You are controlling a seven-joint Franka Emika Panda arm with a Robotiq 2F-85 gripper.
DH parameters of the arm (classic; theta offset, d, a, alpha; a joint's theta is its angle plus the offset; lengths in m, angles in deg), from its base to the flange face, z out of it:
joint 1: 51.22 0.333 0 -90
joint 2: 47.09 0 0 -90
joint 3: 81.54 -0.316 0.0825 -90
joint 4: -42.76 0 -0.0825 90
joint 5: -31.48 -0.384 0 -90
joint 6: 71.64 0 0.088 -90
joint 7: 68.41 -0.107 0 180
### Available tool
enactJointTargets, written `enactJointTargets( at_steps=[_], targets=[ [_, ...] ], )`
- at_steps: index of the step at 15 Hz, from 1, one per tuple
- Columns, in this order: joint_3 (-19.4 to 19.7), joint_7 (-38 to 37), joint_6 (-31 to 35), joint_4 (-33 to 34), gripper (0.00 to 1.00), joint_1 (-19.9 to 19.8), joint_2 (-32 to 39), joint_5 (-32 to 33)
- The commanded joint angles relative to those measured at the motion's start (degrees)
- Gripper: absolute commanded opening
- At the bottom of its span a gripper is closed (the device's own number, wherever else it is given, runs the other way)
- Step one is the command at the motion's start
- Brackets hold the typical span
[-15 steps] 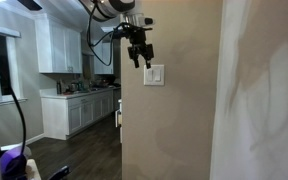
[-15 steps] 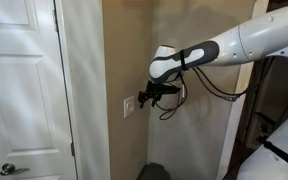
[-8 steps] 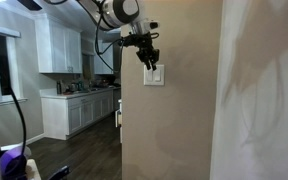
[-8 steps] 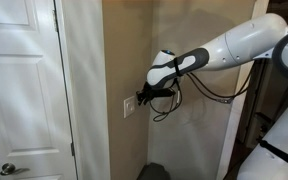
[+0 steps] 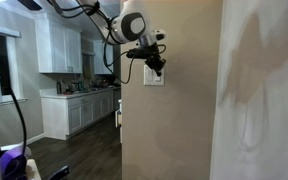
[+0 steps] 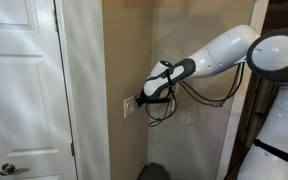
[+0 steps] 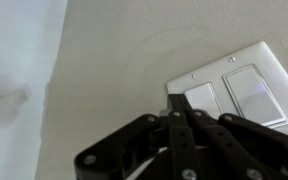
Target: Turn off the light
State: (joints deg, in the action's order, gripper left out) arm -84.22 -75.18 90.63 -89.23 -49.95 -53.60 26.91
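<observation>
no readable text, labels or numbers anywhere

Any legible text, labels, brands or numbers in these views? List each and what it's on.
None readable.
White rectangular switch plate: blank face, no markings.
Black gripper and white robot arm: no legible brand or label.
White panelled door: no text.

White rectangular switch plate [image 7: 236,88] with two rocker paddles, flat on the beige wall [image 7: 104,60].
</observation>
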Motion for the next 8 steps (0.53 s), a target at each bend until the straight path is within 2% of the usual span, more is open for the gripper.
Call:
enactJointTargets(
  at_steps=[1,8],
  targets=[
    [0.5,4.1,4.7,-0.3,0.0,1.6,2.0,-4.4],
    [0.2,9.7,5.5,0.6,0.0,3.7,4.5,-11.2]
  ],
)
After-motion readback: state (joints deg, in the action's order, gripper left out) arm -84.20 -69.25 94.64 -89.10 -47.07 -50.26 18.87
